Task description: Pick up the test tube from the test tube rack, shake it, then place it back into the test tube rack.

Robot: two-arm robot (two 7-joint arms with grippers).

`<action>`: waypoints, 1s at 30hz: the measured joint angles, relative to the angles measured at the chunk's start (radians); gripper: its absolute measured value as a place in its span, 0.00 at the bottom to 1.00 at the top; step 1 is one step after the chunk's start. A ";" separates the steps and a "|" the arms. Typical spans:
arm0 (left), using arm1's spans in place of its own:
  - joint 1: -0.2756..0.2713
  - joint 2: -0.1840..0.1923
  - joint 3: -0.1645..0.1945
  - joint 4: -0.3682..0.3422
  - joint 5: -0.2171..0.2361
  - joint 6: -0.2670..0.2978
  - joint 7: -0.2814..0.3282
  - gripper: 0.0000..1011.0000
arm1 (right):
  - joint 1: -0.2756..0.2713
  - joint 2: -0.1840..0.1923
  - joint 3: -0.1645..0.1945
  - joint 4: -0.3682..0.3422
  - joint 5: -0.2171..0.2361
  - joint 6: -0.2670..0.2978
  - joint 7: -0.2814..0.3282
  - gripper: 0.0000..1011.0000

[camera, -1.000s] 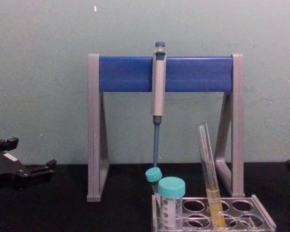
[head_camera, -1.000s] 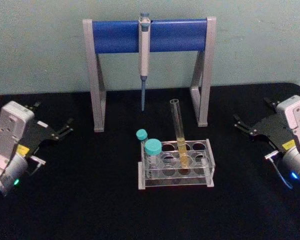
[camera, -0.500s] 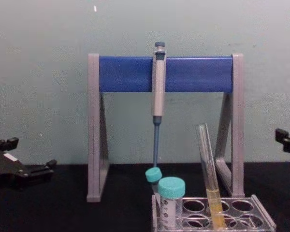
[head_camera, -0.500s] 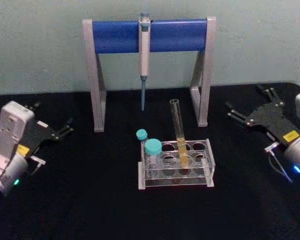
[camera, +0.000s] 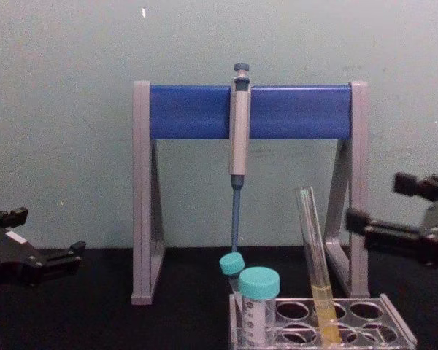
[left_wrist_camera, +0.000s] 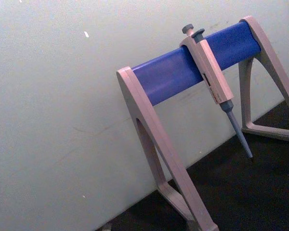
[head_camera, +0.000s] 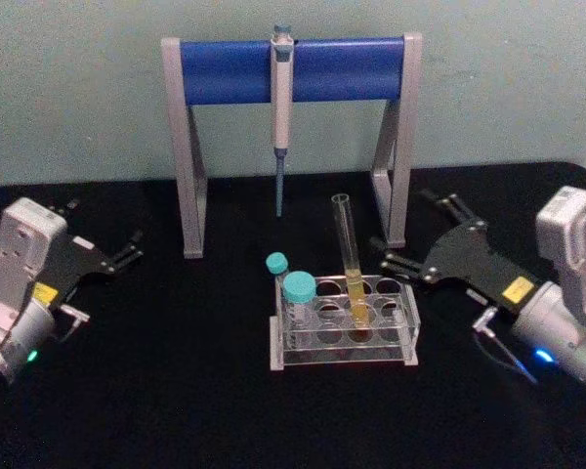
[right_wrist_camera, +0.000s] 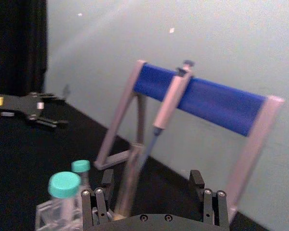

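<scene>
The test tube (head_camera: 350,256) stands leaning in the test tube rack (head_camera: 342,358), uncapped, with yellow liquid in its lower part. My right gripper (head_camera: 406,233) is open just right of the rack, at the tube's upper height, with a gap between it and the tube. From the chest, the right gripper (camera: 375,201) hangs right of the test tube (camera: 314,251) above the rack (camera: 398,332). The right wrist view has the tube (right_wrist_camera: 127,185) ahead between the open fingers (right_wrist_camera: 99,198), nearer one of them. My left gripper (head_camera: 107,227) rests open at the far left.
Two teal-capped tubes (head_camera: 297,288) sit in the rack's left end. Behind the rack stands a tall grey-legged stand with a blue crossbar (head_camera: 293,68), and a pipette (head_camera: 280,117) hangs from it. The stand's right leg (head_camera: 396,205) is close behind my right gripper.
My right gripper has moved left from the table's right edge toward the test tube and stays open. The left arm, the tube and the rack have not moved.
</scene>
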 joint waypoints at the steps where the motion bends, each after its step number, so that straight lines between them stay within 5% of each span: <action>1: 0.000 0.000 0.000 0.000 0.000 0.000 0.000 0.99 | 0.004 -0.003 -0.004 0.000 -0.003 0.007 0.006 0.99; 12: 0.000 0.000 0.000 0.000 0.000 0.000 0.000 0.99 | 0.072 -0.072 -0.035 0.038 -0.003 0.133 0.055 0.99; 30: 0.000 0.000 0.000 0.000 0.000 0.000 0.000 0.99 | 0.120 -0.172 -0.016 0.083 0.001 0.328 0.024 0.99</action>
